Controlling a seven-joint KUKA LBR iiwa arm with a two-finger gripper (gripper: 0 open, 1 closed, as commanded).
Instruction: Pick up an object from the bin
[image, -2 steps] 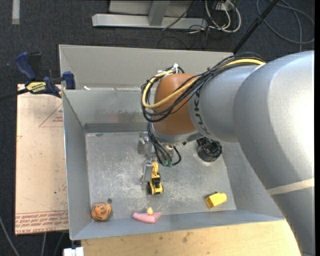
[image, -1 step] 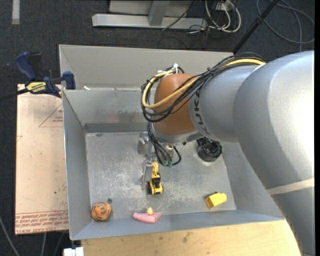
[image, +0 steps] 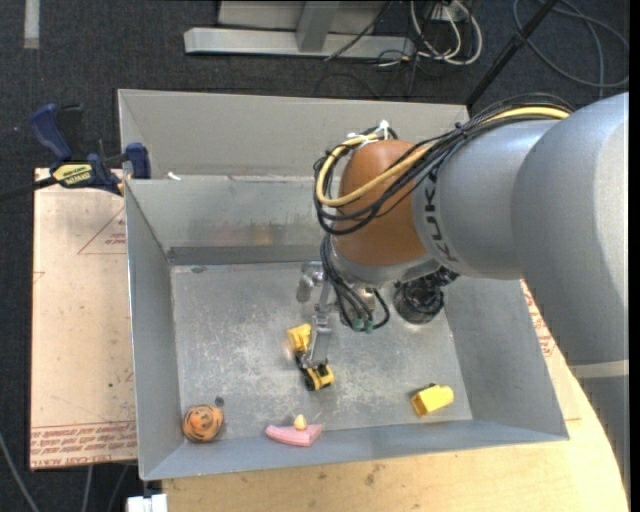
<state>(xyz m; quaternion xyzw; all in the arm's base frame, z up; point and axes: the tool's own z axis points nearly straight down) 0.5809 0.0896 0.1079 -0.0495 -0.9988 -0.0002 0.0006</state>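
**Yellow toy vehicle near the middle of the bin**

The toy vehicle is small, yellow with black wheels, and lies askew on the grey floor, a little toward the front wall. A small yellow piece lies just beside it, further back. Well apart lie a yellow block at front right, a pink piece by the front wall and an orange round thing at front left

Dark carpet floor is spreading far behind the gripper, where a pale stand foot is lying beside tangled cables (black and white); a light wooden table is showing in front of it.
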